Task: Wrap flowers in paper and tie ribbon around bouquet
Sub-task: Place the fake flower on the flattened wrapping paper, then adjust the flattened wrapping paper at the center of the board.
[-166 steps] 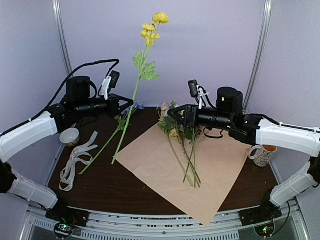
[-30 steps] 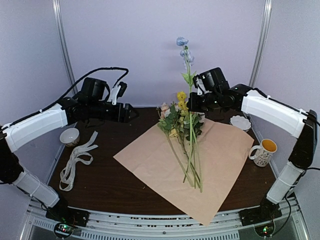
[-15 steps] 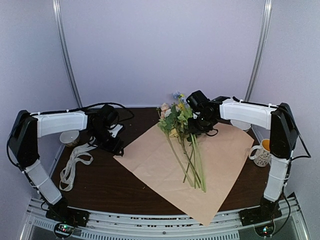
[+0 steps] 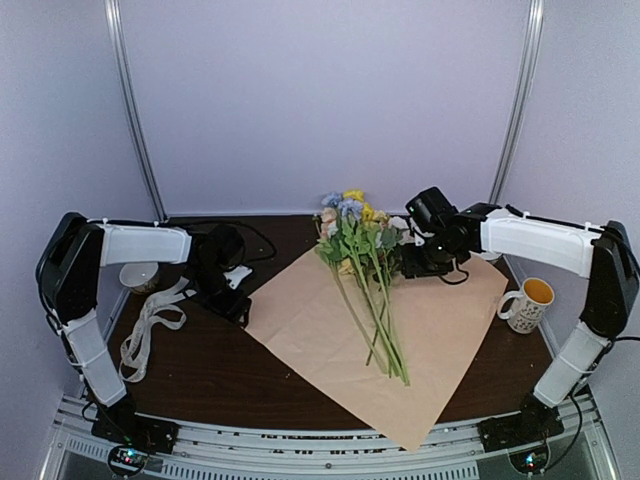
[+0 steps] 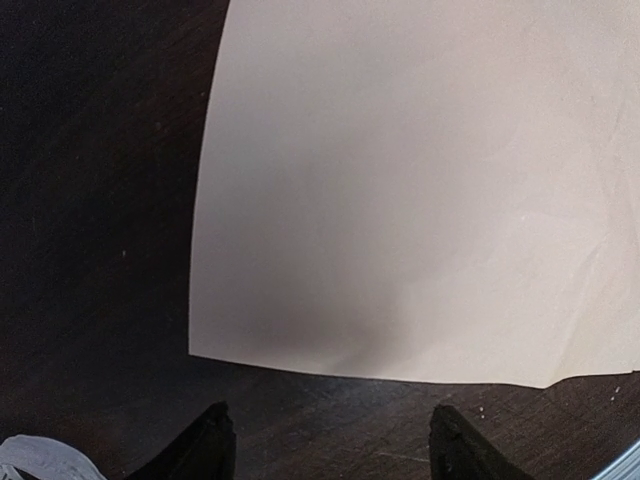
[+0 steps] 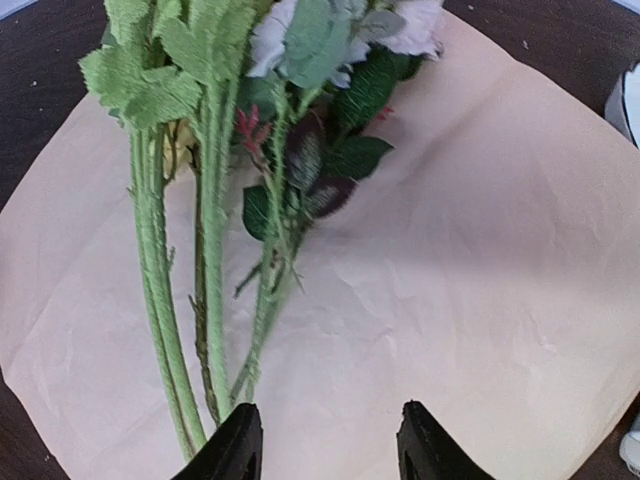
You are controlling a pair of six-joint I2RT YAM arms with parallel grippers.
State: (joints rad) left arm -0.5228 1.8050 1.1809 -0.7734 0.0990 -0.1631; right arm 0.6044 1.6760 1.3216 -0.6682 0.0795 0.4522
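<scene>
Right claw (image 6: 328, 422), jaws apart, beside flowers (image 6: 210, 250) lying on paper (image 6: 480, 300)

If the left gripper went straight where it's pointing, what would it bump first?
Probably the paper's edge near its left corner. Depth is unclear, so the left gripper might touch the dark table just short of it.
</scene>
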